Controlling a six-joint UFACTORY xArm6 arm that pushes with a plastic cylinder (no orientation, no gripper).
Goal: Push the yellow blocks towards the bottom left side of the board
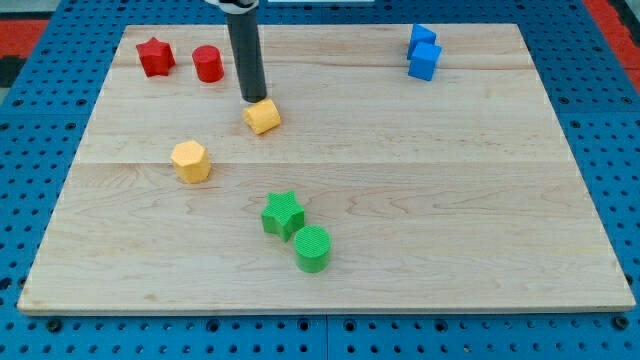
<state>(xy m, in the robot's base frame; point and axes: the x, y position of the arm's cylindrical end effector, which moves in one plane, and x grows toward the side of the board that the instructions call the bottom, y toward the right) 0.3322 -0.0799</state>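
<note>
Two yellow blocks lie on the wooden board. One small yellow block sits left of centre near the view's top. A yellow hexagonal block lies below and left of it. My tip is the lower end of the dark rod. It stands just above and slightly left of the upper yellow block, touching or nearly touching its top-left edge.
A red star and a red cylinder sit at the top left. Two blue blocks sit at the top right. A green star and a green cylinder sit below centre.
</note>
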